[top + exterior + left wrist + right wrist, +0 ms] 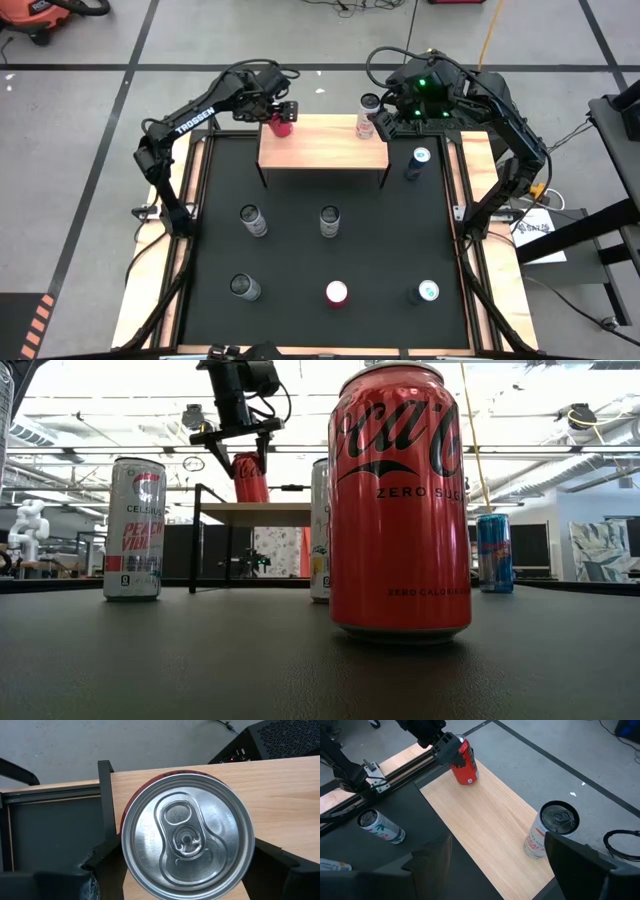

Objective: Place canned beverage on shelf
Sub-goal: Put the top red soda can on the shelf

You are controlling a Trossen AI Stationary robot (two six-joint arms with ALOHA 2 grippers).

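The shelf (320,148) is a light wood top on black legs at the far middle of the black mat. A red can (281,126) is at its far left corner, and my left gripper (281,112) is shut on it from above. The can's silver top (186,835) fills the left wrist view. A white can (368,116) stands on its base at the shelf's far right corner. My right gripper (495,855) hovers open just to the right of and above the white can (551,832) without touching it. My left gripper pinches the red can's upper wall (462,751) between its two fingers, one finger (107,852) on each side just below the rim. The fingers point down from above. The can is nearly upright with its base at the shelf's corner (468,781). Whether the base rests there, I cannot tell.
Several more cans stand on the mat: two grey ones (253,220) (330,220) mid-mat, a blue one (417,163) right of the shelf, and three along the near edge, among them a red one (337,293). The shelf's middle (490,815) is bare wood.
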